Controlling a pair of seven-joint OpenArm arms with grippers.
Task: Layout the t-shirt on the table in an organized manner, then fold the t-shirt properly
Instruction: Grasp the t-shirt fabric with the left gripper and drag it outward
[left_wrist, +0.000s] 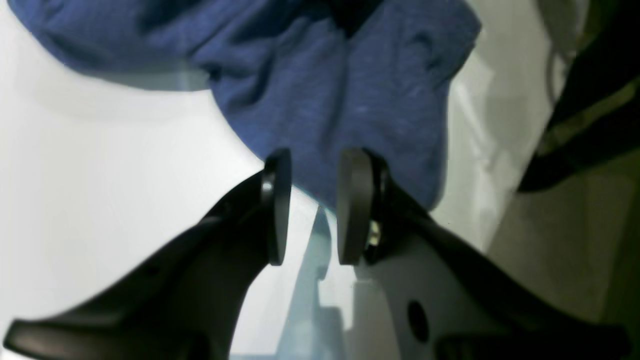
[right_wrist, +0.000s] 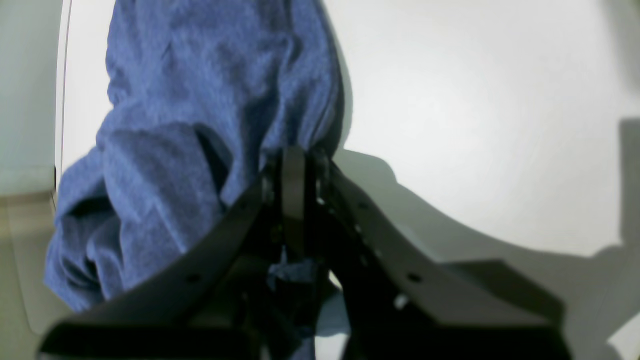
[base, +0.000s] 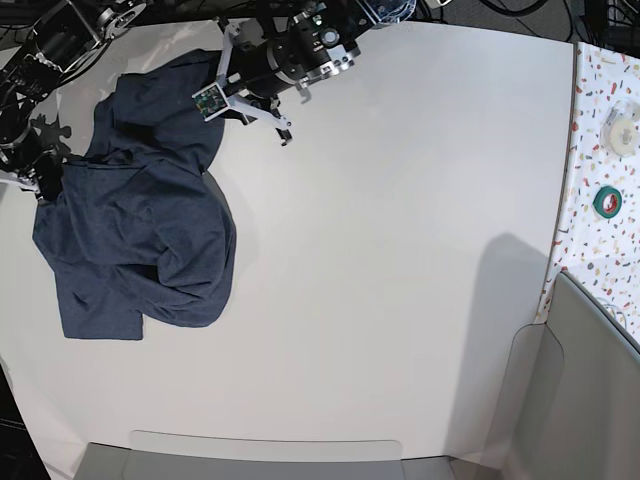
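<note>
White table (base: 400, 250) bears t-shirt (base: 140, 240); right wrist view reveals right fingers (right_wrist: 294, 175) pinching it.

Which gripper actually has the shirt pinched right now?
The right gripper: its jaws are shut on the t-shirt. The left gripper stands open, holding nothing.

One t-shirt (base: 140, 240). One white table (base: 400, 250). One speckled side surface (base: 600, 120). Two tape rolls on it: one green (base: 606, 200), one pale (base: 622, 134). Two arms, two grippers: left (base: 285, 133), right (base: 45, 183).
</note>
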